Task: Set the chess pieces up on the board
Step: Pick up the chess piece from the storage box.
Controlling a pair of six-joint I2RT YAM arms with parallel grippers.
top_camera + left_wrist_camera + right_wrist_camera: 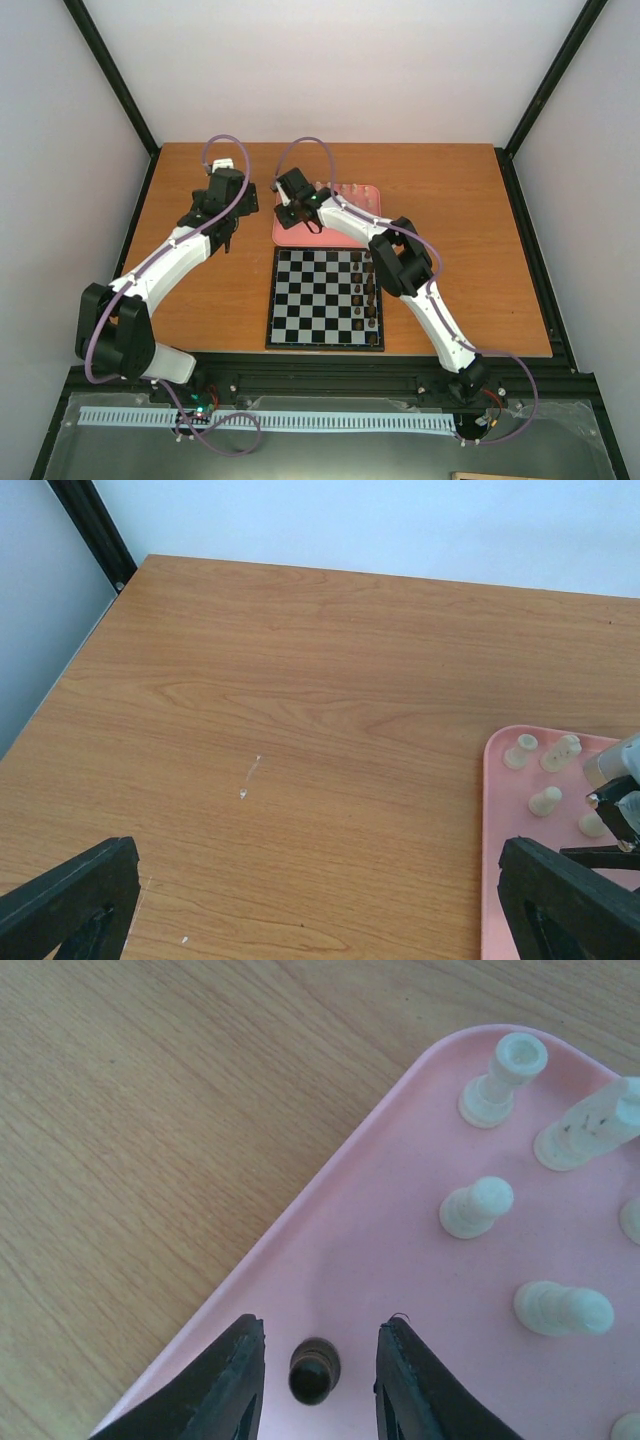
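Note:
A dark brown chess piece (314,1370) stands upright near the corner of the pink tray (380,1240). My right gripper (320,1345) straddles it with the jaws open, a small gap showing on each side of the piece. Several cream pieces (478,1207) stand or lie further in on the tray. The board (310,297) lies at the near middle of the table, with dark pieces (370,295) lined up along its right side. My left gripper (320,900) hangs open over bare wood left of the tray, nothing between its fingers.
The tray (365,195) sits just behind the board. The right arm (405,262) reaches over the board's right rear corner. The left arm (170,255) lies across the left part of the table. Black frame posts stand at the table's back corners.

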